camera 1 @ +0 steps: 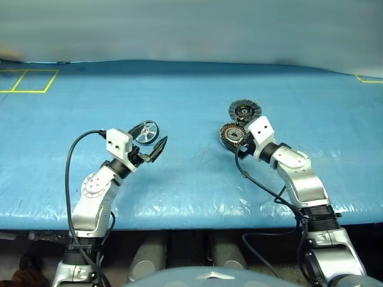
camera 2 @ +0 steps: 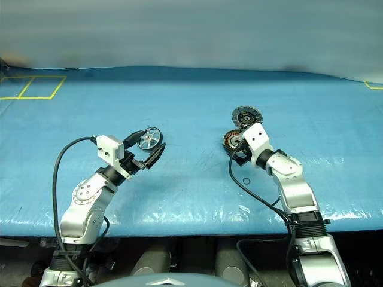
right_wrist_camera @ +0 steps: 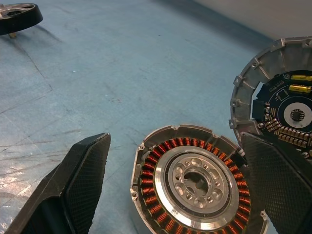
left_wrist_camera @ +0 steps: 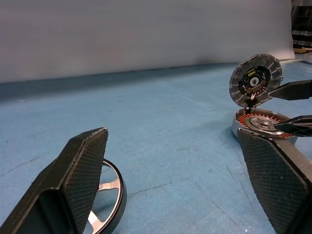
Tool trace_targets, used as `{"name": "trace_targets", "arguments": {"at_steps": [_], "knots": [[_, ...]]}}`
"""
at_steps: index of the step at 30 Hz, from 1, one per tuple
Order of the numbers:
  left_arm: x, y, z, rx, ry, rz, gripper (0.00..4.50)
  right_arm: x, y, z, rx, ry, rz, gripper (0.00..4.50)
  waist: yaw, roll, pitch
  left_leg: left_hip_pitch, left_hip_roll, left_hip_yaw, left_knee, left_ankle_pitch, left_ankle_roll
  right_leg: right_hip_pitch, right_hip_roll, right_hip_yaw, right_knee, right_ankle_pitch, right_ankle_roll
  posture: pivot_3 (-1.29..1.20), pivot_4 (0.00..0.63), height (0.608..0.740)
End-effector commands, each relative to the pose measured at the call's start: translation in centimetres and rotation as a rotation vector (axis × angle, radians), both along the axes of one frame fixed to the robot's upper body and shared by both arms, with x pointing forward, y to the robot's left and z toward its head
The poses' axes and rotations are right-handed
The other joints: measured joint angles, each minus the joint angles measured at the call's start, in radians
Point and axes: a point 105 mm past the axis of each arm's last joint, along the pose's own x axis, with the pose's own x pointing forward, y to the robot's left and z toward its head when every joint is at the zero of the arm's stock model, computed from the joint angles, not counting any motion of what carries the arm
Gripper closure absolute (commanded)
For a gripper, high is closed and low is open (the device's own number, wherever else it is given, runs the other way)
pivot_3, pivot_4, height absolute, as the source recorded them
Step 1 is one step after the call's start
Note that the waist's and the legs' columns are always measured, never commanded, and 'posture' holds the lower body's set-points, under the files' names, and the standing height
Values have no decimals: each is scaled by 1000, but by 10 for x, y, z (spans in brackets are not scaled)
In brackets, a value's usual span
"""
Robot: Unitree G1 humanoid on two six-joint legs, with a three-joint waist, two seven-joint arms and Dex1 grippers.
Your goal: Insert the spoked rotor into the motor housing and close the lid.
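My left gripper (camera 1: 152,142) has its fingers spread wide, nothing pinched, with the spoked rotor (camera 1: 146,132) resting tilted just beyond the tips, left of the table's middle. My right gripper (right_wrist_camera: 170,190) is spread too, its fingers either side of the motor housing (camera 1: 233,135), which lies open right of the middle with copper windings showing. The lid (camera 1: 245,110) stands hinged up at the housing's far side. Everything sits on a table (camera 1: 191,179) covered by wrinkled blue plastic sheet. Yellow tape lines (camera 1: 28,81) mark the far left corner. A pale wall (camera 1: 191,27) runs behind the far edge.
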Motion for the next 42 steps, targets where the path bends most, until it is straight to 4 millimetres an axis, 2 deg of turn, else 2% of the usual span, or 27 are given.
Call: {"name": "trace_targets", "arguments": {"at_steps": [1, 25, 30, 33, 35, 37, 42], "knots": [[-1, 0, 12, 2, -57, 2, 0, 2, 2, 17, 23, -56, 2, 11, 0, 0, 0, 0, 0, 0, 0, 0, 0, 0, 0, 0, 0, 0, 0, 0, 150, 740], [5, -4, 15, 3, -72, -8, 0, -5, 5, 16, 46, -39, 22, 11, 0, 0, 0, 0, 0, 1, 0, 0, 0, 0, 0, 1, 0, 0, 0, 0, 150, 740], [10, 0, 19, -9, -102, 40, 0, -7, 9, 12, 20, -19, 45, 11, 0, 0, 0, 0, 0, 1, 1, 0, 0, 0, 0, 1, 0, 1, 1, 0, 150, 740], [10, -1, 18, -12, -103, 41, 0, -9, 4, 11, -68, -15, 53, 11, 0, 0, 0, 0, 0, 1, 1, 0, 1, 0, 0, 1, 0, 1, 1, 0, 150, 740], [10, -2, 17, -10, -103, 40, 0, -11, 0, 9, -223, -9, 88, 11, 1, 0, 0, 0, 0, 2, 1, 0, 1, 0, 0, 1, 0, 1, 1, 0, 150, 740], [10, -2, 17, -9, -102, 40, 0, -14, -1, 10, -382, 8, 171, 11, 1, 0, 0, 0, 0, 2, 2, -1, 2, 0, 0, 2, 0, 1, 2, 0, 150, 740], [9, -9, 12, -15, -88, 19, 0, -10, 6, 19, -614, 19, 350, 11, -8, 0, 0, 0, 1, 4, 5, -1, 3, 0, 0, 3, 0, 2, 3, 0, 150, 740]]}}
